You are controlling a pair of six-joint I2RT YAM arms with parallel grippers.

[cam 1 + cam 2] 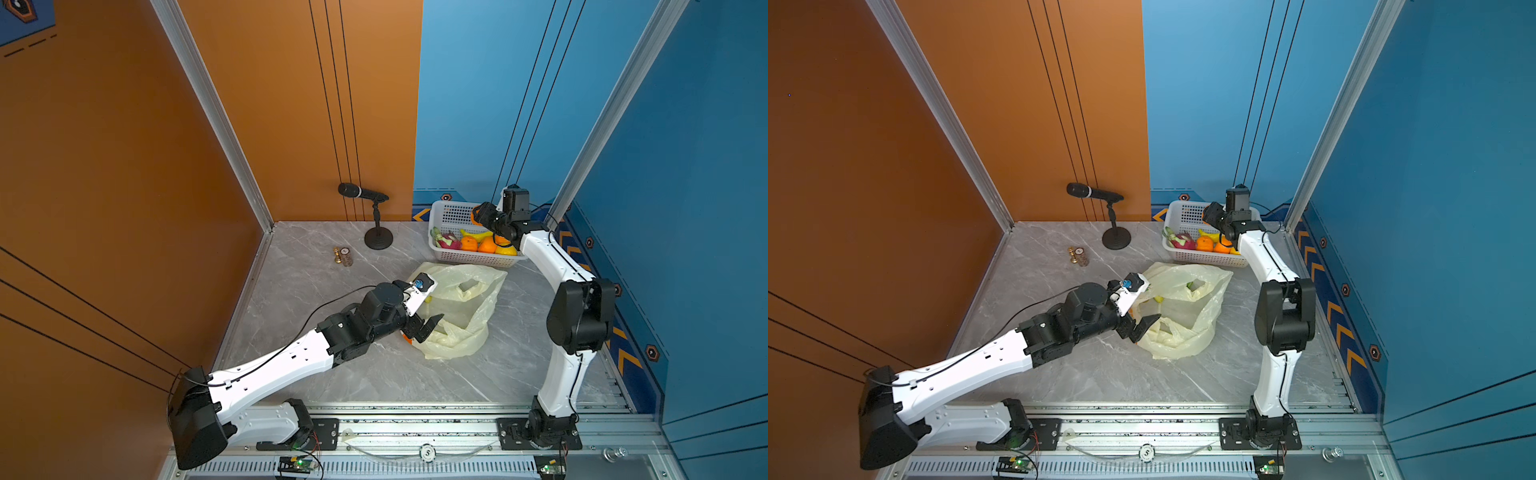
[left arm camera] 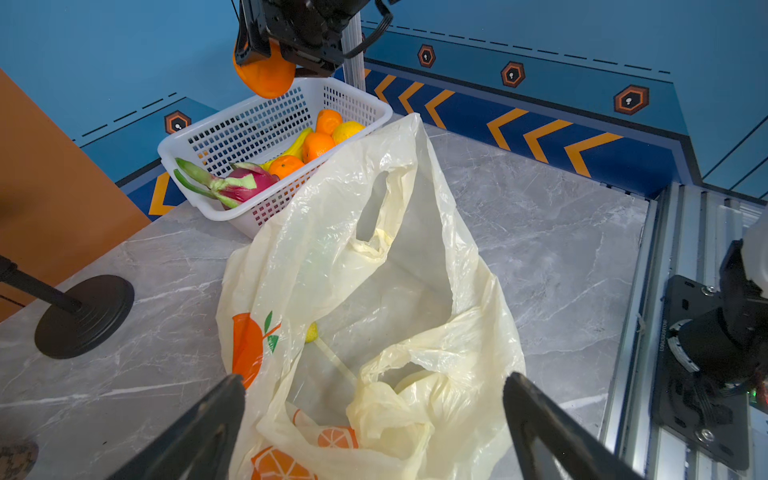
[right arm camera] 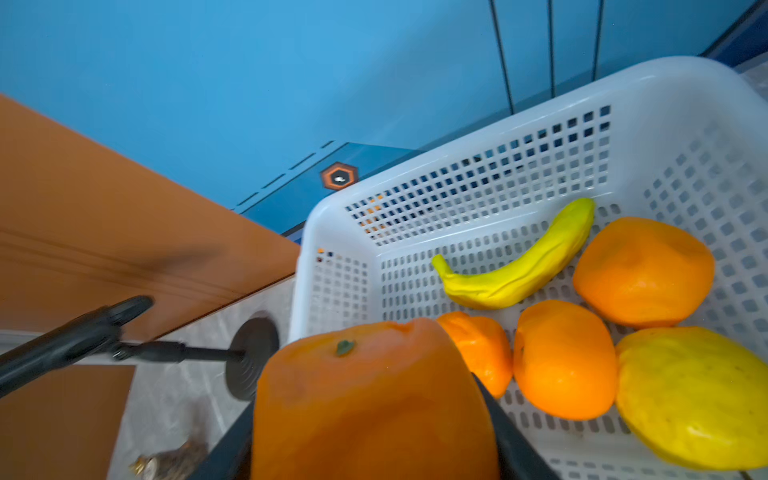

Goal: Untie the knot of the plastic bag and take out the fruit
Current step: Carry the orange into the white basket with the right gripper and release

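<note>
- The right fingers (image 1: 481, 215) hold an orange (image 3: 365, 399) tight, up in the air over the white basket (image 3: 540, 99).
- The left fingers (image 1: 428, 328) are spread wide and hold nothing. They hang just over the near end of the plastic bag (image 2: 324, 232).
- The bag lies open on the worktop (image 1: 332, 365). I can see no knot, and its handle loops (image 2: 374, 245) lie apart.
- Most of the fruit is in the basket: three oranges (image 3: 565, 357), a lemon (image 3: 698, 395) and a dragon fruit (image 2: 245, 183), next to a banana (image 3: 519, 266). A small yellow-green piece (image 2: 311, 332) shows inside the bag.
- If the orange is let go from up high, it may bounce off the other fruit and hop over the rim. Lower would be safer.
- The bag is thin and slippery. If the left fingers reach in, they may pinch plastic along with the piece and drag the whole bag.
- The bag's far edge is right beside the basket's front wall, maybe touching. A tug could bump the basket.
- The basket sits in the back corner with walls close behind, so the right arm has little room there.
- There is bare worktop in front of the bag and to its left. The microphone stand (image 1: 378, 239) and two small brown pieces (image 1: 343, 256) stand well apart from the bag.
</note>
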